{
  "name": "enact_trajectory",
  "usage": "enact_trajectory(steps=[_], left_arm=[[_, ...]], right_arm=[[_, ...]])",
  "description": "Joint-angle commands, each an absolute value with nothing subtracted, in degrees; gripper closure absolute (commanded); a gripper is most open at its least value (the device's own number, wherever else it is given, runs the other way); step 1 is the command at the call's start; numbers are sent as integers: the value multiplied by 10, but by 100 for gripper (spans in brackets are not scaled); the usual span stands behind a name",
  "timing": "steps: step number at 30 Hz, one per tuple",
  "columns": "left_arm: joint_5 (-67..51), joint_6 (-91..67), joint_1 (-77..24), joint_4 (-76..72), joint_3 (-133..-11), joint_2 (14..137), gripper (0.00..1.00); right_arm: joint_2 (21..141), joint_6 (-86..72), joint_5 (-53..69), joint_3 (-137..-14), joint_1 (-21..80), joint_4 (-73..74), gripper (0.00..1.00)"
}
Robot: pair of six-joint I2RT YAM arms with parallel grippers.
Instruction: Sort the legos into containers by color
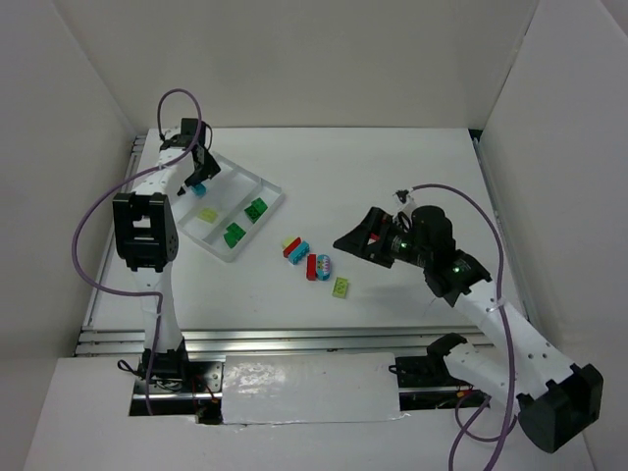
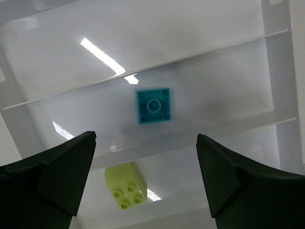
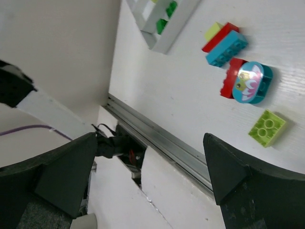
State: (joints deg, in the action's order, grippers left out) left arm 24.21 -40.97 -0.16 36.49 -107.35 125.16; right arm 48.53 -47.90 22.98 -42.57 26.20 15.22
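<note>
**Left gripper (image 2: 146, 138) open over tray (image 1: 278, 192), teal brick (image 2: 153, 105) below**

The left gripper's jaws are spread wide and hold nothing. The teal brick lies in an inner compartment directly under it, clear of both fingers. A pale yellow brick (image 2: 125, 191) sits in the next compartment, and two green bricks (image 1: 257, 207) in the one nearest the table (image 1: 412, 167) centre.

The right gripper (image 3: 150, 138) is also wide open and empty, above the table. The loose bricks (image 1: 316, 263) lie unsorted between the tray and the right gripper: red, teal, yellow, lime and a teal oval piece.

The next pick likely comes from this cluster. It sits just left of the right gripper in the top view and well apart from the left gripper, so the right arm is nearer. The long teal brick (image 3: 227, 48) lies flush against a red brick (image 3: 220, 36), with its long axis slanted to the right gripper's closing line. The wrist probably needs a turn first.
</note>
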Motion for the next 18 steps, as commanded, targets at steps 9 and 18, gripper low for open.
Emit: enact_trajectory(steps=[9, 18], left_arm=[[186, -444, -2, 368, -984, 1047, 0], [126, -383, -70, 308, -727, 694, 1]], right_arm=[[731, -406, -58, -592, 416, 295, 0], [925, -425, -203, -701, 456, 354, 0]])
